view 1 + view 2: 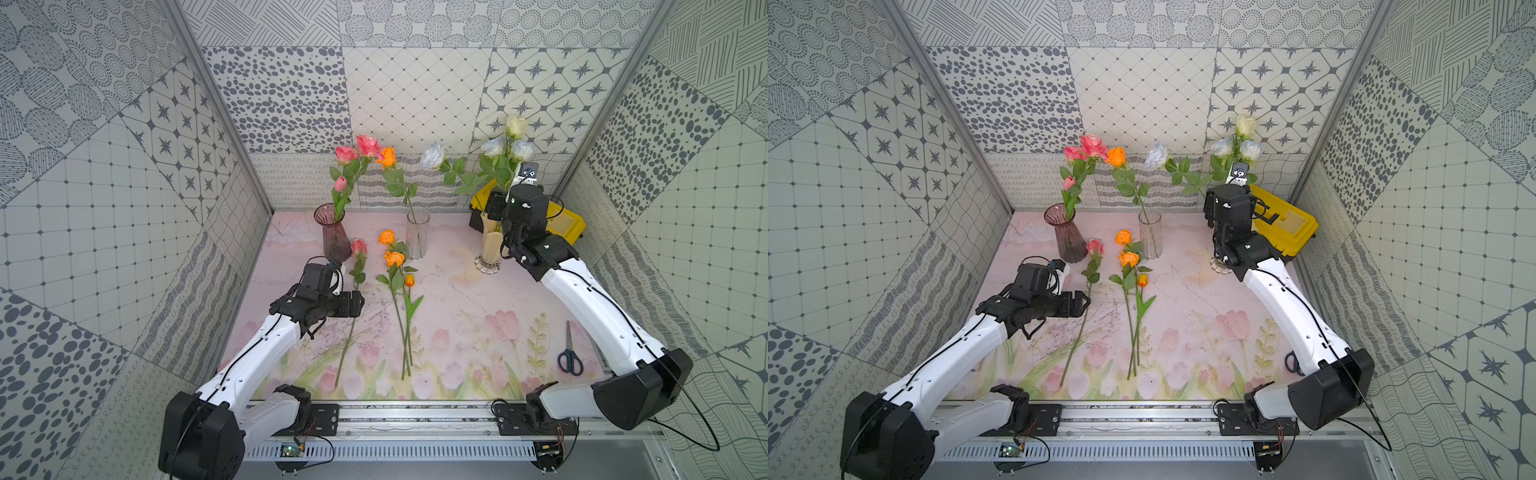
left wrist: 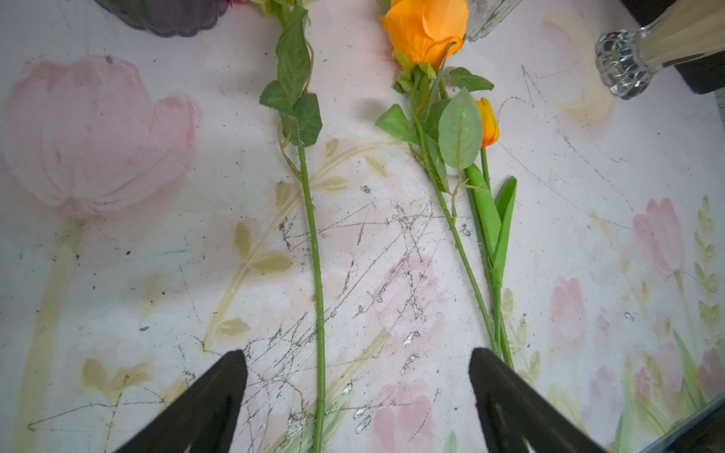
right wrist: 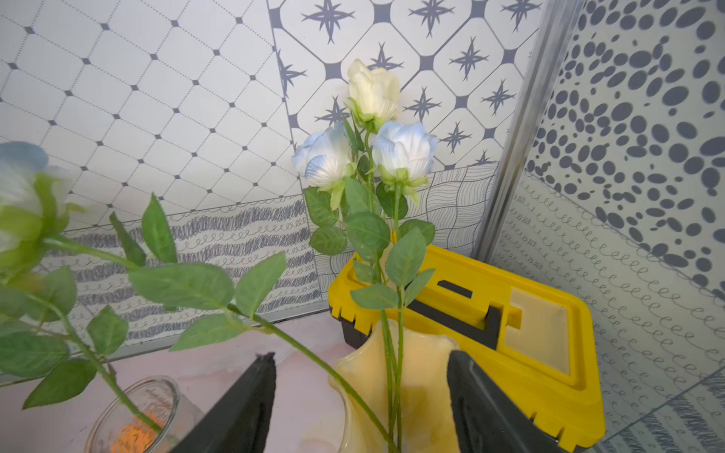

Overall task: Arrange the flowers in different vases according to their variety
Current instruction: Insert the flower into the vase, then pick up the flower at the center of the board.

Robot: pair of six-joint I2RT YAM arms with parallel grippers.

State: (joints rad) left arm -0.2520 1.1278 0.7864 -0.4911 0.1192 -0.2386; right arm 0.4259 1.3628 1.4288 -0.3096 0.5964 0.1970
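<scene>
"While pink blooms (image 1: 357,149) are standing in the ribbed purple vase (image 1: 334,235), centre left, what's filling the others?"

"One orange rose (image 1: 387,157) is leaning in the clear ribbed cylinder (image 1: 417,239). Pale-blue and cream roses (image 1: 509,143) are filling the ruffled cream vase (image 1: 489,245), upper right."

"Grippers?"

"Both are gaping wide, gripping nothing. The left gripper (image 2: 356,353) is straddling the stem of a pink rose (image 1: 358,246) lying on the tablecloth (image 1: 457,299); the right gripper (image 3: 361,355) is flanking the cream rim."
</scene>
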